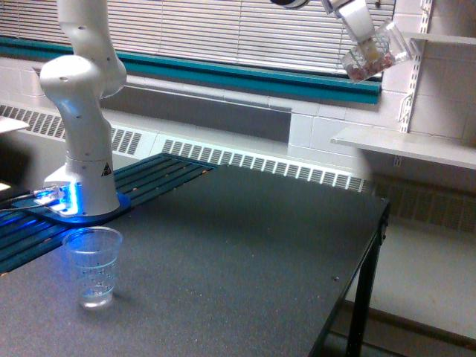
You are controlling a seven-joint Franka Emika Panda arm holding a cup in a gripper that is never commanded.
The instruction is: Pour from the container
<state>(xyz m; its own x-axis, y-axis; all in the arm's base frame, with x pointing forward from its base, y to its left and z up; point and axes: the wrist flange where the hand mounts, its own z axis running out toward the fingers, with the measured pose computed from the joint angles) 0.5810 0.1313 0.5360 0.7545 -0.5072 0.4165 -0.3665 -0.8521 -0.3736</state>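
in the exterior view, the container (374,53) is seen high at the upper right, tilted, well above the table (245,245) and clear of its far edge; reddish-brown contents are seen inside it. it is held by the gripper (364,37), whose fingers are closed on its walls. much open dark tabletop is left between the arm's base (82,197) at the view's left and the table's right edge. a taller clear cup (92,266) is stood upright near the front left. window blinds (245,30) and white shelves (416,145) are seen behind.
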